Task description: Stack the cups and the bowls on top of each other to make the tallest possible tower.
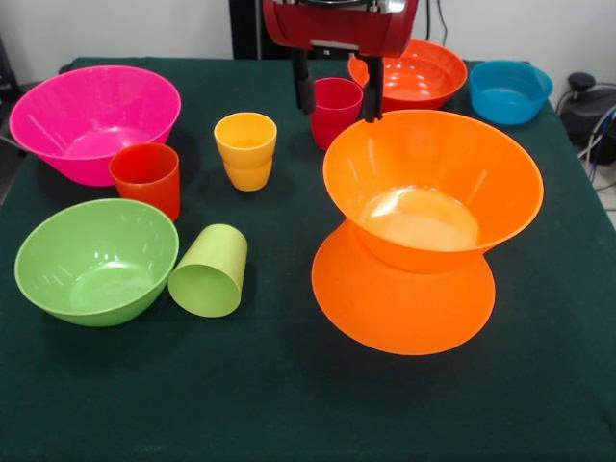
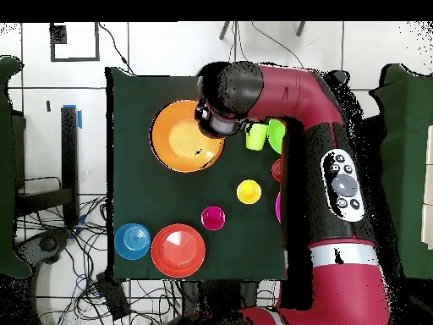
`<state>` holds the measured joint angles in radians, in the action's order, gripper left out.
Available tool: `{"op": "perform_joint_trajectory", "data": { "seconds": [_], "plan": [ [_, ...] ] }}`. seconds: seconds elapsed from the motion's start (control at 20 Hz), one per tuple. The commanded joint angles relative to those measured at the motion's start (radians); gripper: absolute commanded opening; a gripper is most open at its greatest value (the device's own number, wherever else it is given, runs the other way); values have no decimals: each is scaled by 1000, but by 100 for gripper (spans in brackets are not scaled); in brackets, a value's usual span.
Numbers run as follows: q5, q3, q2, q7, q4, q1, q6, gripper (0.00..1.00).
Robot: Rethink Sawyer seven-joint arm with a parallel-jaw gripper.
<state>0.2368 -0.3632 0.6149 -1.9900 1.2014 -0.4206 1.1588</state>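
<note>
Two large orange bowls form an hourglass pile at the right: the lower one is upside down and the upper one stands upright on it; the pile also shows from above. My gripper hangs open and empty, high over the pile's left rim. Its fingers show in front of the magenta-red cup. The pink bowl, red-orange cup, yellow-orange cup and lime green bowl stand on the table. The lime green cup lies on its side.
The round red-orange bowl and small blue bowl stand at the far right near the pedestal. In the overhead view my arm reaches across the table's right side and partly covers the pink bowl and red-orange cup.
</note>
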Motion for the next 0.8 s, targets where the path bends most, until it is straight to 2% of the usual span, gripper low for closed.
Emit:
{"op": "perform_joint_trajectory", "data": {
  "seconds": [0.05,0.3,0.45,0.6,0.8],
  "plan": [
    [-34,-6,88,24,-39,-2,224,100],
    [-52,-3,146,2,-23,3,258,100],
    [-56,1,170,9,5,-1,242,100],
    [-43,23,177,-15,45,-2,190,100],
    [6,93,150,-145,99,20,65,100]
  ]
}}
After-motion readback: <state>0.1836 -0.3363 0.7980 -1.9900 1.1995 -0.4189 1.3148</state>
